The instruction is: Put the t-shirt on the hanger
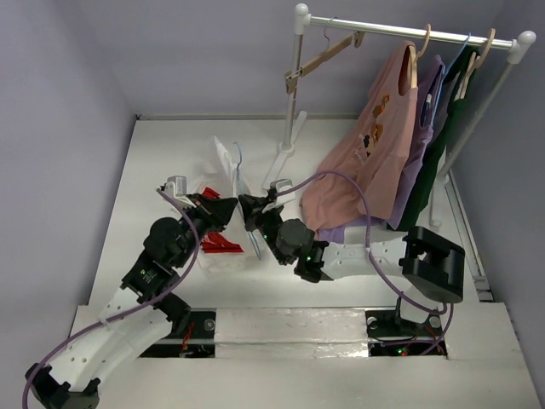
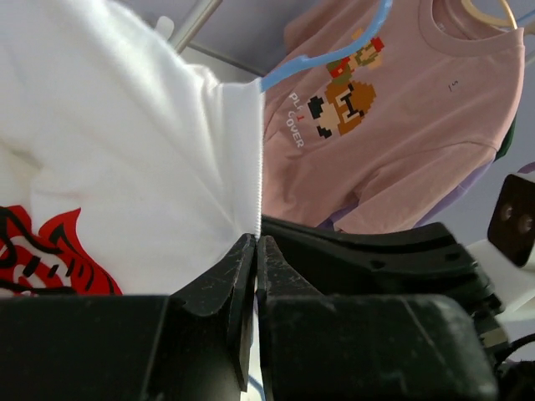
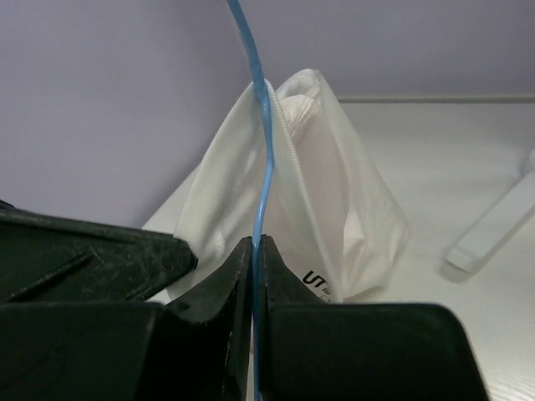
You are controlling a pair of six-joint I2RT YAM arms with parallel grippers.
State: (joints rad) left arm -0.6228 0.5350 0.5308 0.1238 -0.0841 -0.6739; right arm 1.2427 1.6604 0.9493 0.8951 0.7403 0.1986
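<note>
Currently L end effector (image 2: 256,239) grips t-shirt (image 2: 125,150), R end effector (image 3: 253,241) grips hanger (image 3: 261,167).

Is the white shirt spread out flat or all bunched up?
Bunched up. The t-shirt stands gathered into a peak against the hanger, with the jaws of the left gripper shut on its ribbed edge.

Soft, even light from above; the white worktop (image 1: 162,162) is bright, with mild sheen along its near edge and faint shadows. Close up, the left gripper (image 2: 257,244) and right gripper (image 3: 257,244) look dark, slightly soft
</note>
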